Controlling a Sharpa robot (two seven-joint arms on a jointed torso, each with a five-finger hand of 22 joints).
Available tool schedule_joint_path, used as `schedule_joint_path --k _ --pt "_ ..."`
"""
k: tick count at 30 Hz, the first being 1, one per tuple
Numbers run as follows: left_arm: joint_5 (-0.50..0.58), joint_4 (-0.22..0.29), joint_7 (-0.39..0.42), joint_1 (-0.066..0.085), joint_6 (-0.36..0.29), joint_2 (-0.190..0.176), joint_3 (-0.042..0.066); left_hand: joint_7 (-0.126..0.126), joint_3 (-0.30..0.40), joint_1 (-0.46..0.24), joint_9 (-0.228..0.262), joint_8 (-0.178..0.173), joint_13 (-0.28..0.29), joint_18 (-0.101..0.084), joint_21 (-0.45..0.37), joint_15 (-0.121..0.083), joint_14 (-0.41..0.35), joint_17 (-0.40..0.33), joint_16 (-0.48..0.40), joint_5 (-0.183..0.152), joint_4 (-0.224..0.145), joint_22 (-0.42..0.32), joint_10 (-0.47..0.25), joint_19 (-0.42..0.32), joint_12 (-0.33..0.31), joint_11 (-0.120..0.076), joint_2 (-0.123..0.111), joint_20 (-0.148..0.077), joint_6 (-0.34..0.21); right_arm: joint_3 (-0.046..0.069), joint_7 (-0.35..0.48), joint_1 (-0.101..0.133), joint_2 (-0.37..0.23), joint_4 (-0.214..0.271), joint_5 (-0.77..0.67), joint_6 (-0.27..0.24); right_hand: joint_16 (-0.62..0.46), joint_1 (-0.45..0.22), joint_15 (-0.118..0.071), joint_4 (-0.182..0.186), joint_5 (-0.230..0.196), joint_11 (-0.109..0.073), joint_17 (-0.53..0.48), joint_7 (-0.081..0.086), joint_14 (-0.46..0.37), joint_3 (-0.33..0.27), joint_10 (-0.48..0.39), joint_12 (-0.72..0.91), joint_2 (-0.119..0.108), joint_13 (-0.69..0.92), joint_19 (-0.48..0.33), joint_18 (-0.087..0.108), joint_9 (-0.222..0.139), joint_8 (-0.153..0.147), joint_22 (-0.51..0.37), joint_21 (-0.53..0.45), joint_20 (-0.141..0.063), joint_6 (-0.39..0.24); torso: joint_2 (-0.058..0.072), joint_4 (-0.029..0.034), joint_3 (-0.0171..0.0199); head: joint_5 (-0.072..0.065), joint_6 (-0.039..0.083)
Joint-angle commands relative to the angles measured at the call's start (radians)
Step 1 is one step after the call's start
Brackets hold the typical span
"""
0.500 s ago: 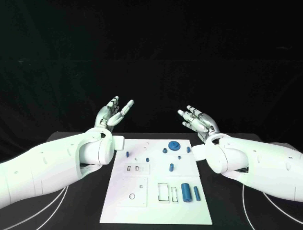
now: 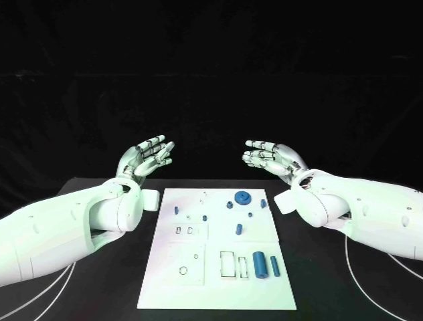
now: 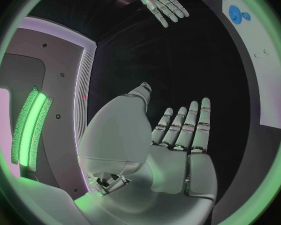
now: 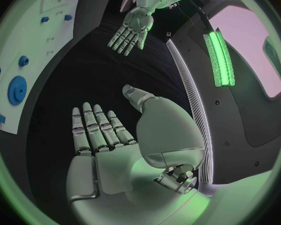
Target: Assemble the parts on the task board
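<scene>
Both hands have tipped forward and inward since half a second ago, fingers now pointing more toward each other than up. The whole picture has shifted a little too, so the camera moved; the parts have not. Left hand (image 2: 145,156) is raised beyond the far edge of the table, fingers apart, holding nothing. Right hand (image 2: 270,157) is the same on its side: raised, fingers spread, empty. The two are well apart, with a gap between the fingertips.

Task board (image 2: 197,281) lies flat in the middle of the table, below and nearer than both hands. On it: a blue gear (image 2: 241,196) near the far edge, several small blue pegs (image 2: 239,229) around the middle, and a blue cylinder (image 2: 260,265) with a thinner blue pin (image 2: 274,269) just beside it toward the near right.

Step, as I judge it: start pose, nothing picked yet. The next move calls for one hand to come down over the board and close on a part.
</scene>
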Motion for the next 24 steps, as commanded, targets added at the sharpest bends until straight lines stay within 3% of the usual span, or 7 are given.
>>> schedule_joint_path --k 1,2,6,12,14,21,24 --pt "-0.008 0.029 0.033 0.002 0.014 -0.006 0.003 0.089 0.003 0.029 0.024 0.037 0.008 0.044 0.043 -0.023 0.14 0.027 0.049 -0.005 -0.006 0.009 0.198 0.109 0.036 -0.003 -0.003 -0.001 0.113 -0.002 0.019 0.004 -0.002 0.002 -0.175 -0.026 0.053 0.056 -0.03 -0.04 0.003 -0.024 0.031 0.126 0.254 0.019 0.286 0.021 -0.015 0.012 0.156 0.039 0.045 0.067 0.014 0.053 0.0 0.214 0.028 0.0038 0.0016 -0.005 0.0" --pt "-0.008 0.035 0.034 0.003 0.013 -0.011 0.004 0.087 0.003 0.037 0.032 0.051 0.01 0.055 0.049 -0.028 0.163 0.032 0.055 -0.005 -0.008 0.008 0.259 0.129 0.042 -0.005 -0.004 -0.001 0.155 -0.002 0.017 0.008 -0.004 0.001 -0.183 -0.027 0.054 0.057 -0.033 -0.041 0.003 -0.026 0.031 0.125 0.262 0.021 0.295 0.02 -0.016 0.012 0.172 0.041 0.047 0.071 0.015 0.057 -0.001 0.228 0.031 0.0047 0.0019 -0.006 0.0" --pt "-0.008 0.061 0.034 0.004 0.012 -0.033 0.008 0.094 0.008 0.055 0.065 0.106 0.011 0.079 0.072 -0.057 0.251 0.053 0.087 -0.005 -0.014 0.008 0.353 0.191 0.051 -0.032 -0.007 -0.003 0.312 -0.002 0.004 0.021 -0.012 -0.001 -0.229 -0.028 0.063 0.06 -0.05 -0.048 0.003 -0.038 0.034 0.116 0.319 0.033 0.348 0.013 -0.026 0.011 0.31 0.06 0.059 0.09 0.028 0.103 -0.002 0.315 0.046 0.0081 0.003 -0.008 0.003" --pt "-0.011 0.111 0.021 0.007 0.029 -0.071 0.013 0.082 0.018 0.072 0.076 0.13 0.013 0.084 0.102 -0.089 0.353 0.088 0.123 -0.005 -0.024 0.01 0.452 0.268 0.051 -0.059 -0.017 -0.024 0.367 -0.001 -0.056 0.045 -0.017 -0.013 -0.38 0.012 0.094 0.073 -0.085 -0.067 0.01 -0.066 0.044 0.095 0.439 0.068 0.439 0.009 -0.056 0.011 0.421 0.07 0.065 0.11 0.033 0.144 -0.024 0.407 0.067 0.0121 0.0038 -0.011 0.003" --pt "-0.021 0.138 0.015 0.008 0.045 -0.088 0.014 0.077 0.025 0.078 0.078 0.137 0.014 0.084 0.111 -0.098 0.379 0.101 0.131 -0.005 -0.027 0.01 0.48 0.291 0.048 -0.067 -0.021 -0.033 0.381 0.0 -0.1 0.056 -0.014 -0.022 -0.497 0.049 0.124 0.074 -0.113 -0.071 0.015 -0.086 0.059 0.077 0.52 0.084 0.504 0.019 -0.071 0.013 0.487 0.07 0.07 0.127 0.042 0.174 -0.052 0.453 0.078 0.0131 0.0044 -0.012 0.002" --pt "-0.053 0.223 -0.001 0.017 0.087 -0.136 0.02 0.064 0.046 0.088 0.081 0.143 0.012 0.084 0.133 -0.12 0.444 0.13 0.139 -0.004 -0.032 0.01 0.544 0.357 0.037 -0.084 -0.035 -0.062 0.399 0.004 -0.251 0.088 -0.001 -0.027 -0.929 0.154 0.171 0.077 -0.165 -0.075 0.024 -0.129 0.108 0.041 0.66 0.092 0.611 0.016 -0.112 0.016 0.599 0.069 0.082 0.15 0.065 0.234 -0.104 0.516 0.113 0.0194 0.0043 -0.02 0.01" --pt "-0.058 0.251 -0.005 0.023 0.095 -0.148 0.022 0.061 0.053 0.09 0.082 0.144 0.012 0.084 0.14 -0.125 0.458 0.138 0.138 -0.004 -0.033 0.01 0.554 0.379 0.03 -0.087 -0.039 -0.07 0.403 0.004 -0.307 0.095 0.006 -0.023 -1.095 0.182 0.225 0.071 -0.2 -0.07 0.016 -0.156 0.151 0.017 0.764 0.07 0.667 0.026 -0.13 0.025 0.681 0.07 0.093 0.162 0.093 0.291 -0.14 0.545 0.128 0.0236 0.0042 -0.024 0.013"
